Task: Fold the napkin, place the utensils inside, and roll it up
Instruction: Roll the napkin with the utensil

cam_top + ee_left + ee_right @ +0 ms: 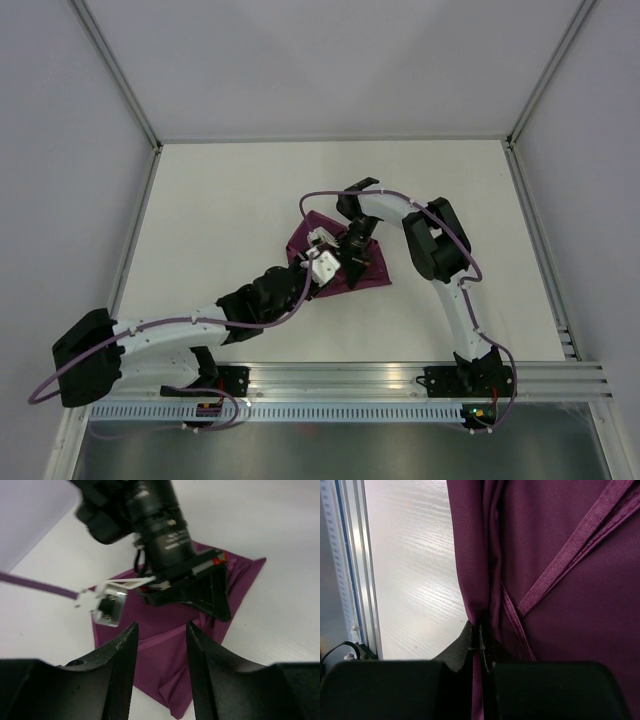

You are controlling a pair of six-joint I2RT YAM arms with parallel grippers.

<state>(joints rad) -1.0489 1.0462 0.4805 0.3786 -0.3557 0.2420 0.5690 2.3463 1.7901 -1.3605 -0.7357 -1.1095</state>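
Shiny dark magenta-purple cloth napkin (372,272), likely soft, light and slippery, is lying part-folded at mid white surface (230,220), right gripper (481,636) pinching closed on a fold, left gripper (161,652) hovering parted and empty over its near-left part; hemmed edges are probably offering the surest hold.
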